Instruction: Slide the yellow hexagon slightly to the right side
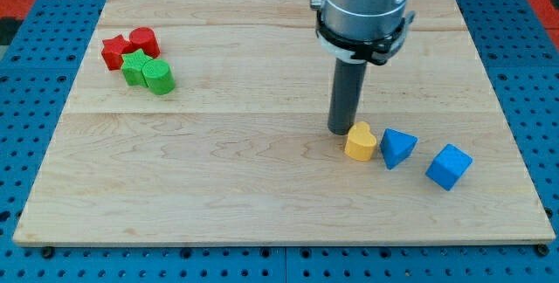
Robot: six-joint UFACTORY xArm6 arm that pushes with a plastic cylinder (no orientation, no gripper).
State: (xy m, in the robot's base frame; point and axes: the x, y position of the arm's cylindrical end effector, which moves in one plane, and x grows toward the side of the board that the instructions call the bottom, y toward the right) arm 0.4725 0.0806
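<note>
My tip [340, 130] sits touching the yellow hexagon [360, 141] on its upper-left; no claw here, just a rod. Counts: one yellow, two blue blocks [398, 148] [449, 166], two red [114, 52] [144, 41], two green [134, 67] [159, 77].

No readable text or labels anywhere.

A wooden board [218, 169] is laid on a blue pegboard [35, 91]. Near the board's top-left corner, a red star [114, 52], a red block [144, 41], a green star [134, 67] and a green cylinder [159, 78] are clustered, touching. Toward the view's lower right, a blue triangle [398, 148] and a blue cube [449, 166] are set near each other.
</note>
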